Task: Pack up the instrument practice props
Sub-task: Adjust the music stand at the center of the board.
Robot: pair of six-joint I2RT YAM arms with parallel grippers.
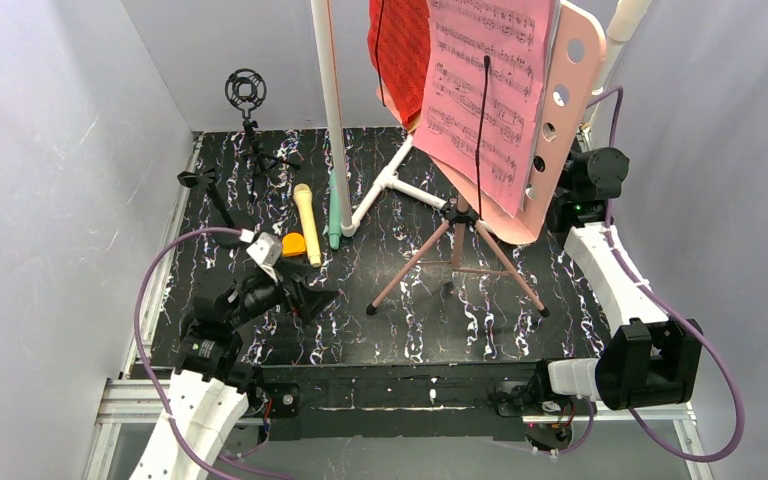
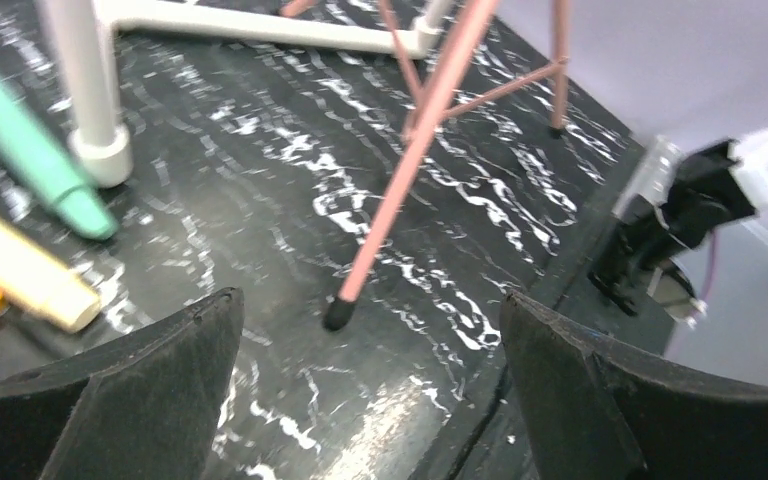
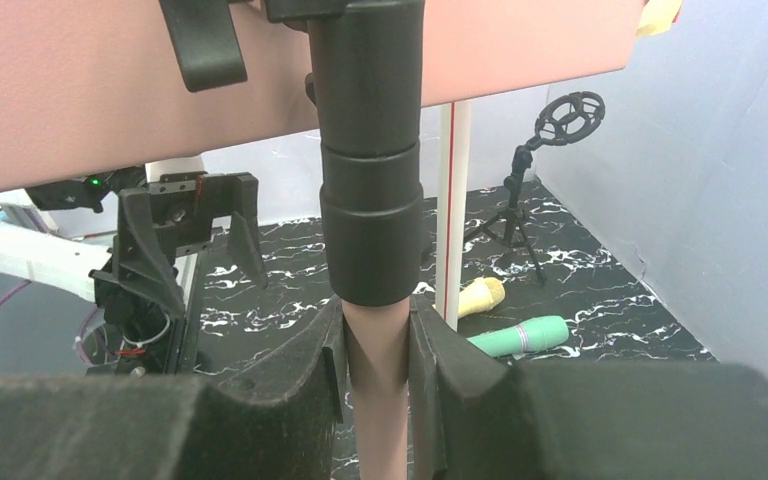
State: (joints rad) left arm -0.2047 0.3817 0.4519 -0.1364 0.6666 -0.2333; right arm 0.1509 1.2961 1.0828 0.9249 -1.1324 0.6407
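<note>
The pink hole-punched music stand (image 1: pixel 560 100) stands on tripod legs (image 1: pixel 455 262), carrying pink sheet music (image 1: pixel 485 80) with the red folder (image 1: pixel 400 50) behind it. My right gripper (image 3: pixel 377 335) is shut on the stand's pink pole (image 3: pixel 378 390), just under a black collar (image 3: pixel 370 200); in the top view the stand's desk hides its fingers. A yellow microphone (image 1: pixel 307 225) and a mint-green microphone (image 1: pixel 334 215) lie on the mat. My left gripper (image 2: pixel 370 305) hangs open well above the mat, with a tripod foot (image 2: pixel 338 312) just ahead of its jaws.
The white pipe frame (image 1: pixel 338 110) rises beside the microphones, its foot (image 2: pixel 100 160) near the mint one. A black shock-mount stand (image 1: pixel 247 95) and a small black round-based stand at the back left. An orange piece (image 1: pixel 293 244) lies by the yellow microphone. Walls close in on both sides.
</note>
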